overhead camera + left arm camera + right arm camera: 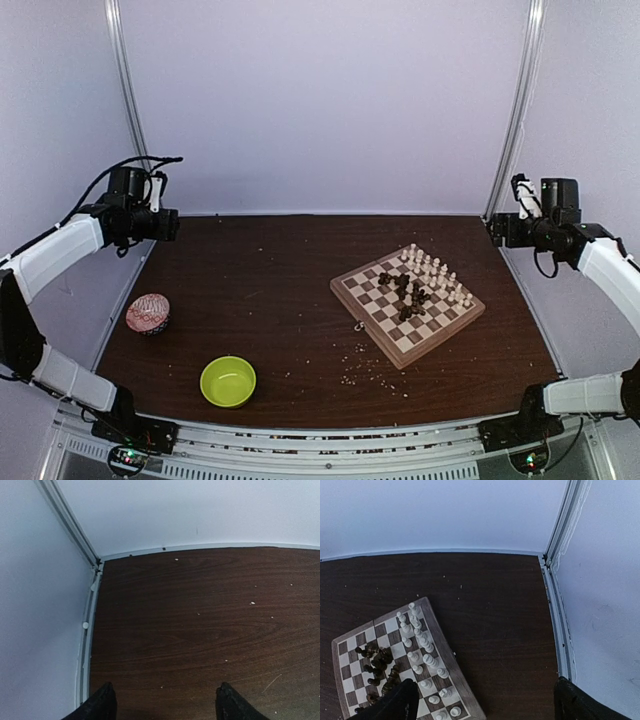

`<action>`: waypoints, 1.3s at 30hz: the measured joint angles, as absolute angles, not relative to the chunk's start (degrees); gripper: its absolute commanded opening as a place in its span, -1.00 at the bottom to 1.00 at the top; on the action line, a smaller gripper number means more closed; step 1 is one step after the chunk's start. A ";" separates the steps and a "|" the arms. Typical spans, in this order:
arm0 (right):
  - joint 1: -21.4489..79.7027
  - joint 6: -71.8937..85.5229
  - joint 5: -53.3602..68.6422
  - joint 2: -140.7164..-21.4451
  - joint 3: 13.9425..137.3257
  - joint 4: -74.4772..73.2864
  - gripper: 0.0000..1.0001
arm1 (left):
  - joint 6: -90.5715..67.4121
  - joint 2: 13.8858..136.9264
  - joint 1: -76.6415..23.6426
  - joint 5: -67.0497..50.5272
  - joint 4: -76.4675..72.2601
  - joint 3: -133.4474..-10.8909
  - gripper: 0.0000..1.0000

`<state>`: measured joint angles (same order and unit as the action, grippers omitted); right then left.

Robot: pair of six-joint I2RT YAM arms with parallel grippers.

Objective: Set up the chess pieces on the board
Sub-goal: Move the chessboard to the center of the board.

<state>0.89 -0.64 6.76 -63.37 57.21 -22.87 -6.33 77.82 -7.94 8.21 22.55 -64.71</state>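
Right gripper (485, 692): board (349, 647) in wrist view

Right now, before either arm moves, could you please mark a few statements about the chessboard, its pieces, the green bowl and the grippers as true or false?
1. The pale cream wooden chess pieces stand in rows along one edge of the square checked wooden board. True.
2. The dark brown wooden chess pieces are lined up along the opposite edge. False: they huddle near the middle of the board.
3. The lime-green round bowl sits on the board. False: it stands on the dark wooden table, apart from the board.
4. The left gripper and the right gripper are both open and hold nothing. True.
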 measured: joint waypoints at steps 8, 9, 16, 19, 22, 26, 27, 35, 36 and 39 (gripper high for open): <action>0.84 -2.17 8.49 -64.29 53.23 -27.22 0.98 | -7.86 84.51 -14.98 0.99 21.43 -66.61 0.49; 0.73 -2.15 9.13 -64.99 53.47 -28.23 0.99 | -8.43 86.08 -16.84 0.36 21.41 -67.44 0.49; -1.85 -1.91 13.04 -73.19 57.14 -36.25 0.99 | -14.70 100.20 -26.20 -5.21 20.08 -76.51 0.37; -3.25 -1.74 13.56 -76.73 57.95 -39.13 0.78 | -18.39 106.26 -28.49 -8.12 19.09 -80.62 0.22; -4.69 -1.93 14.57 -79.96 58.57 -42.04 0.47 | -22.52 112.36 -30.17 -11.35 18.33 -85.43 0.05; -6.48 -1.54 16.73 -84.49 60.51 -45.56 0.06 | -27.24 120.44 -31.90 -15.05 17.47 -92.68 -0.04; -6.85 -1.39 17.21 -85.67 60.95 -46.09 -0.05 | -28.12 122.10 -32.14 -15.79 17.19 -94.11 -0.07; -7.68 -2.20 19.35 -92.40 61.73 -50.15 -0.57 | -33.65 131.81 -33.21 -21.15 16.75 -102.61 -0.36; -7.70 -2.37 19.53 -92.97 61.73 -50.54 -0.61 | -34.30 132.57 -33.21 -21.74 16.60 -103.44 -0.41; -7.75 -2.66 19.88 -94.35 61.73 -51.27 -0.70 | -35.62 134.39 -33.21 -23.05 16.36 -105.38 -0.56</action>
<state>-7.75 -2.66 19.88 -94.35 61.73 -51.27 -35.62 134.39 -33.21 -23.05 16.36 -105.38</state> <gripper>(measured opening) 0.184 0.281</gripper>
